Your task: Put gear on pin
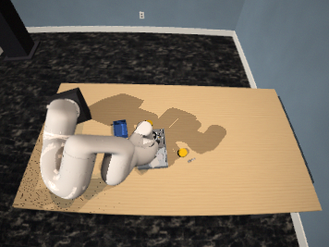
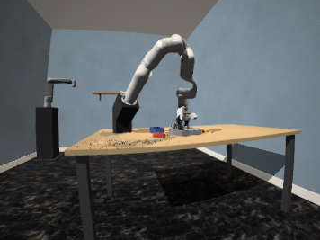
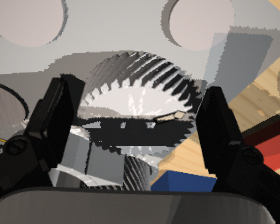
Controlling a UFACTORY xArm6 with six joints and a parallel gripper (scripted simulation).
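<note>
In the wrist view a grey toothed gear [image 3: 140, 100] lies between my open gripper's [image 3: 139, 92] two black fingers, with a gap on each side. It sits over the light grey timing case [image 3: 119, 28], which has round discs. I cannot make out the pin, the collar mark or the gear's arrow. In the top view the timing case [image 1: 159, 152] lies mid-table, and the arm's wrist hides most of the gripper [image 1: 155, 140]. In the exterior view the gripper [image 2: 182, 124] points down just above the case [image 2: 185, 130].
A blue box [image 1: 121, 128] stands just left of the case, and a red piece [image 2: 158, 135] lies near it. An orange ball [image 1: 183, 153] and a small grey part [image 1: 190, 160] lie to the right. Another orange piece sits behind the case. The arm's black base [image 1: 74, 104] is at the back left.
</note>
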